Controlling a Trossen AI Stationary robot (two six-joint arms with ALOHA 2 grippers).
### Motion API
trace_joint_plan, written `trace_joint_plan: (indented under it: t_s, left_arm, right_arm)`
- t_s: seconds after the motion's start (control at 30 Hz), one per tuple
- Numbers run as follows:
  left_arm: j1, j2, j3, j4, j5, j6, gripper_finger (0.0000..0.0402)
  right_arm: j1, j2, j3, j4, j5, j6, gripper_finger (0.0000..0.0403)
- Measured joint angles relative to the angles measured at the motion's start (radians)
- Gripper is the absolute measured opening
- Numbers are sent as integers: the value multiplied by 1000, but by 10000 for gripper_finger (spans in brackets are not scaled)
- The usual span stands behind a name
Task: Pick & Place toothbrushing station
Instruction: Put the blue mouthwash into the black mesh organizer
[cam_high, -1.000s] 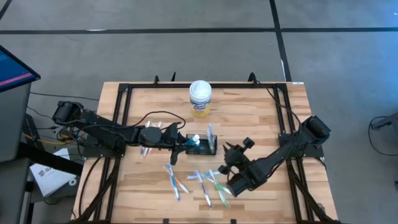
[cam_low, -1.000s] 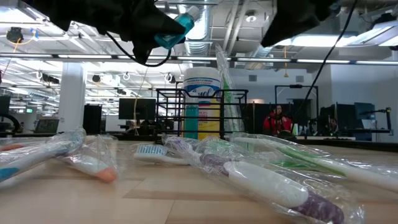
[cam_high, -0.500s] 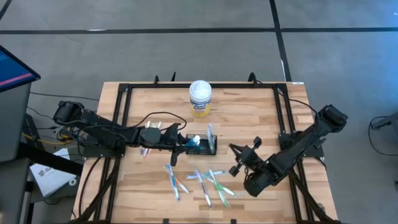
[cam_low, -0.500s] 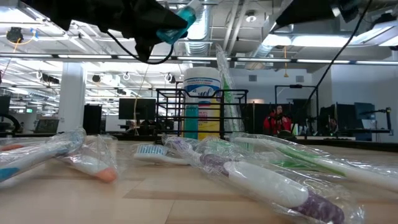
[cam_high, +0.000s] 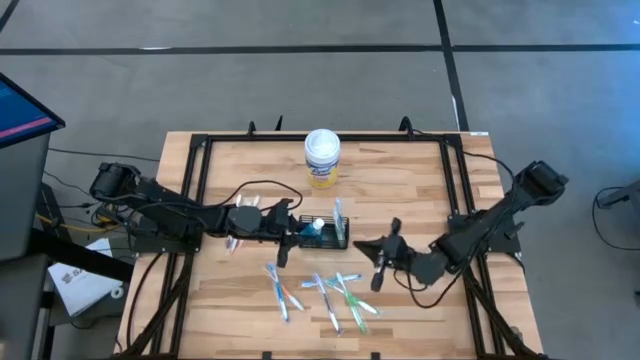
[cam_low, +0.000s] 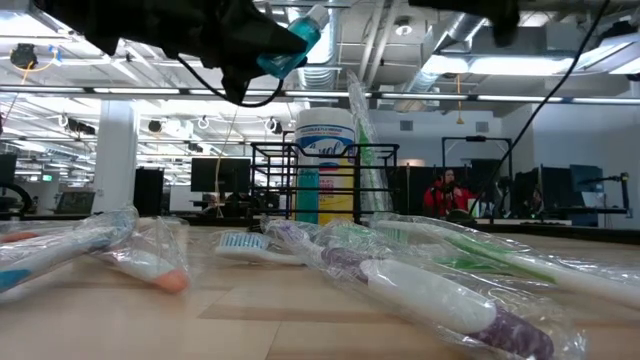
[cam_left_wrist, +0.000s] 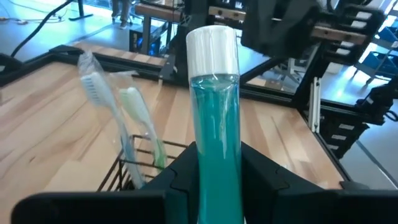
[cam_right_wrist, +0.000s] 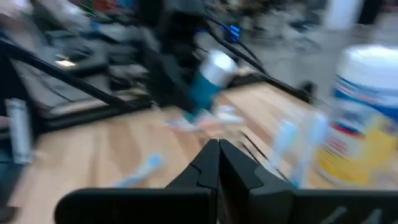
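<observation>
Teal tube (cam_left_wrist: 217, 130) w/ white cap

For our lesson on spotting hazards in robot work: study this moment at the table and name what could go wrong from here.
1. The left gripper holds a teal bottle tilted above the black wire-mesh holder; lowered off-line, it may catch the rim or knock the two wrapped toothbrushes standing inside.
2. The right gripper, shut and empty, hangs beside the loose wrapped toothbrushes; a low sweep could scatter them.

We note a counter (cam_high: 400, 190) of pale matt wood, a black wire-metal toothbrushing station (cam_high: 325, 235), toothbrushes (cam_low: 430, 290) in glossy clear plastic wrap, and a white plastic canister (cam_high: 322, 158).
</observation>
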Motion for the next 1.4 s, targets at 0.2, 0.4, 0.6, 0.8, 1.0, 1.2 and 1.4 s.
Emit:
trace_joint_plan:
  t_s: [0.2, 0.4, 0.6, 0.8, 1.0, 1.2, 1.4]
  left_arm:
    - [0, 4, 0, 18, -12, 6, 72]
    - [-4, 60, 0, 68, -17, 27, 72]
    - [-4, 131, 0, 115, -17, 22, 72]
    - [-19, 142, 0, 155, -17, 26, 72]
    - [-27, 142, 0, 163, -17, 35, 72]
    - [-27, 142, 0, 180, -17, 53, 72]
    - [-27, 142, 0, 191, -17, 54, 72]
  right_arm:
    - [-76, 56, -17, 140, -97, -78, 1]
    - [-129, 92, -17, 219, -222, -102, 10]
    - [-158, 88, -17, 230, -339, -103, 33]
    - [-179, 90, -17, 223, -345, -101, 75]
    - [-209, 90, -17, 222, -346, -85, 117]
    - [-224, 90, -17, 229, -372, -59, 163]
    - [-244, 91, -17, 257, -375, -56, 200]
